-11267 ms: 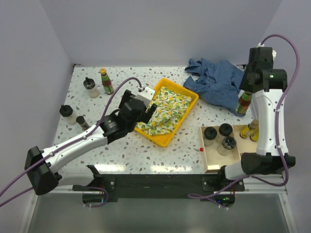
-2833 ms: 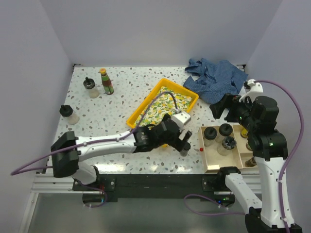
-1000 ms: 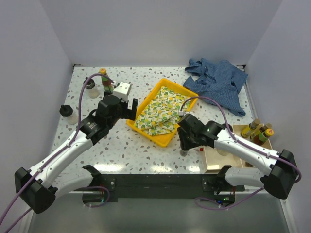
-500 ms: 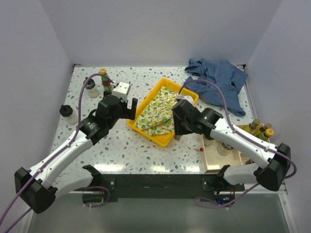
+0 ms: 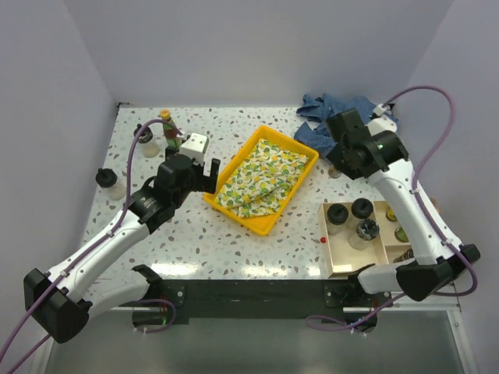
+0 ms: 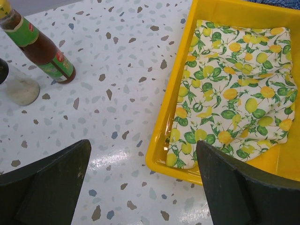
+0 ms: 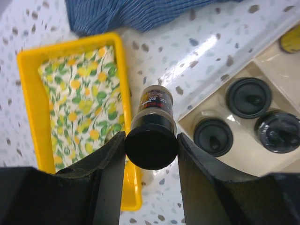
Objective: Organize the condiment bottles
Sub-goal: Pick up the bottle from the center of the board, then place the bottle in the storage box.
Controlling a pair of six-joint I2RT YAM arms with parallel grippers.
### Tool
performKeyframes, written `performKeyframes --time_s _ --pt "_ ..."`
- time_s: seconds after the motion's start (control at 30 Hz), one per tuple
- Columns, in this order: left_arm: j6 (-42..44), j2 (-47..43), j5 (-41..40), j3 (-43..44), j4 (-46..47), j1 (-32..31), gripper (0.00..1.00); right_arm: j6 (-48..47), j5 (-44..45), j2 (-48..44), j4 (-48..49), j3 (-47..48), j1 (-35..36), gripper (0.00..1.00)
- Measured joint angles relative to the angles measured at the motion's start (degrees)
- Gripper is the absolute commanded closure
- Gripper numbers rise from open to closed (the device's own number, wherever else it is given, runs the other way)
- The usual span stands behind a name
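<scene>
Right arm: half a second ago its claw sat low by the near corner of the yellow tray (image 5: pixel 234 209). It is now raised and swung to the back right, beside the blue cloth (image 5: pixel 323 105).

The right claw (image 7: pixel 151 143) is pinching a small black-lidded jar (image 7: pixel 154 110) by its sides near the lid. The jar is upright and clear of the table. A second ago this jar stood on the table in front of the tray; that spot is now bare. The wrist view looks down past the jar to the strip of table between the tray and the box (image 5: pixel 341 259).

Left arm: no change over the last second. The left claw (image 6: pixel 143 145) is spread wide with nothing between its fingers, over the table just left of the tray. The lemon-print cloth (image 6: pixel 234 84) lies in the tray as before.

The left compartment of the box holds three black-lidded jars (image 5: pixel 361 208), same count as before. A yellow cap (image 7: pixel 291 41) shows in the right compartment; the rest is hidden.

On the left of the table, unmoved:
- the green bottle (image 6: pixel 40 47)
- a squat jar (image 6: pixel 16 86) just beside the green bottle
- another jar (image 5: pixel 109 183) near the left edge
</scene>
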Motion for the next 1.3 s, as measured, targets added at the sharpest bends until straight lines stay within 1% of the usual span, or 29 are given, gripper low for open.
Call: performKeyframes --time_s 0.13,0.3,0.5,0.63,0.93,1.07,1.3 --pt "0.0 0.0 0.0 0.0 0.0 0.0 0.00 4.1 0.9 -2.8 -3.2 1.1 -6.6 1.00" --pt "0.0 0.3 -0.1 0.0 0.0 0.0 0.00 6.6 1.8 -4.3 -3.7 2.2 -13.1 1.00" --pt "0.0 1.2 -0.2 0.0 0.0 0.0 0.00 5.1 3.1 -6.3 -3.8 1.8 -20.1 1.00" --pt "0.0 1.2 -0.2 0.0 0.0 0.0 0.00 3.0 3.2 -10.2 -3.9 -2.6 -26.0 1.00" --pt "0.0 2.3 -0.1 -0.8 0.0 0.0 0.00 0.4 2.1 -20.0 -4.4 -14.4 -28.6 1.00" --pt "0.0 3.4 0.0 -0.8 0.0 0.0 0.00 -0.5 1.5 -22.9 -4.5 -17.9 -30.0 1.00" --pt "-0.1 3.4 0.2 -0.8 0.0 0.0 0.00 -1.2 1.2 -28.7 -4.5 -25.2 -30.5 1.00"
